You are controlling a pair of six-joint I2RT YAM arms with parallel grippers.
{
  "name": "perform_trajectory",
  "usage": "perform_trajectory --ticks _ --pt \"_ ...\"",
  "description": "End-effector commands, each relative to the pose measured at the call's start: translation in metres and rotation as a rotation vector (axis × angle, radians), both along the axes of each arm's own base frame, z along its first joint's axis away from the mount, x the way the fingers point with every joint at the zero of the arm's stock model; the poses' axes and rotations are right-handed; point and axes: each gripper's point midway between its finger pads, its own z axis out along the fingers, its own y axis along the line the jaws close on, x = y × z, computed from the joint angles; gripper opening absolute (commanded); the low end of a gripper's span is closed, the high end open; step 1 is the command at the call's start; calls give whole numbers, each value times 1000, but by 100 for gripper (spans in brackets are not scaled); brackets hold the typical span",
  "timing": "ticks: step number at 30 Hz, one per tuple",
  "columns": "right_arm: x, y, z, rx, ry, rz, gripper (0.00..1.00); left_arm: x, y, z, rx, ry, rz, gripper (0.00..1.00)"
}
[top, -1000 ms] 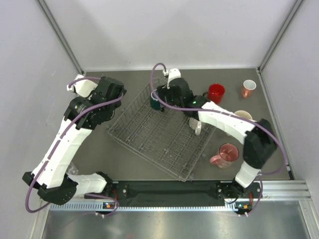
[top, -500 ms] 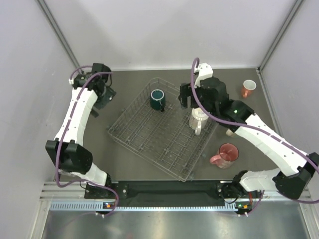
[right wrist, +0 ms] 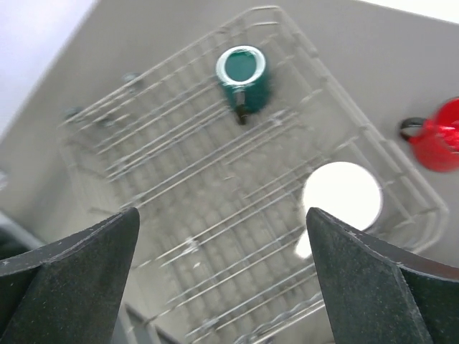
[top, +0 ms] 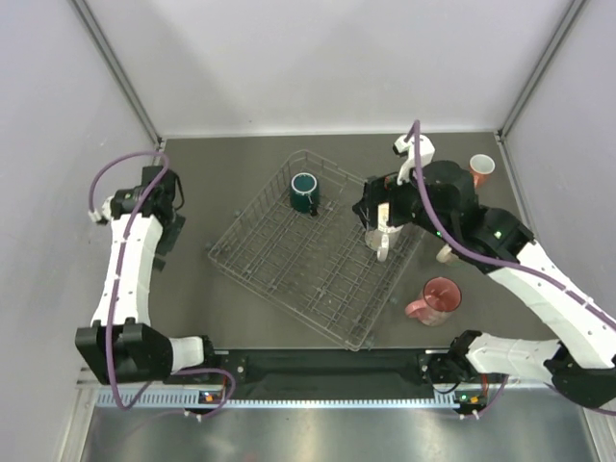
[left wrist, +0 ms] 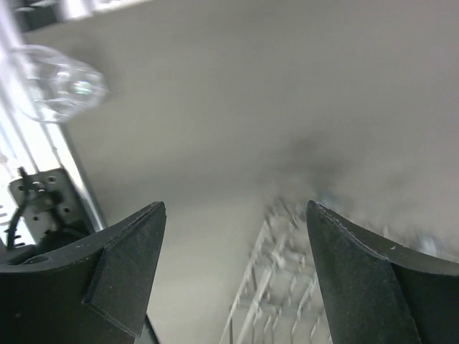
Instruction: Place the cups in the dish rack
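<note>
The dish rack point(top: 289, 255) lay mid-surface, holding the dark teal mug point(top: 305, 192) at its far corner and the cream mug point(right wrist: 341, 197) by its right rim. The pink mug point(top: 438, 298) stood outside it on the surface point(top: 221, 173). The left hand point(left wrist: 233, 208) and right hand point(right wrist: 222, 215) were both released, grasping nothing.

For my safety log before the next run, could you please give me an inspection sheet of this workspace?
Surface: dark grey table, no spill seen.
Job's things: dish rack lies askew mid-table; teal mug and cream mug stand in it; pink mug, salmon mug, red mug and clear glass mug are outside it.
Clutter: nothing seen.
End effectors: left end effector open, empty; right end effector open, empty, above the rack.
Cables: purple cable loops along each arm.
Surroundings: pale walls on three sides.
</note>
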Motion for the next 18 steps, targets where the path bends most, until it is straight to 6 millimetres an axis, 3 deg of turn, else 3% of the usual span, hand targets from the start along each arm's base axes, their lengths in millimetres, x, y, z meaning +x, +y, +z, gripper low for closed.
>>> perform_trajectory --ticks 1,6,11,15,18 --pt "-30 10 12 99 20 110 100 -67 32 -10 85 189 157 84" --pt "-40 18 13 100 30 184 100 -93 60 -26 133 349 222 85" --pt "-41 26 21 89 25 232 100 -114 72 -42 167 391 279 87" --pt "-41 26 21 73 21 243 100 -115 79 -38 187 388 273 88" --pt "-41 27 18 66 23 248 100 -128 82 -36 191 451 296 86"
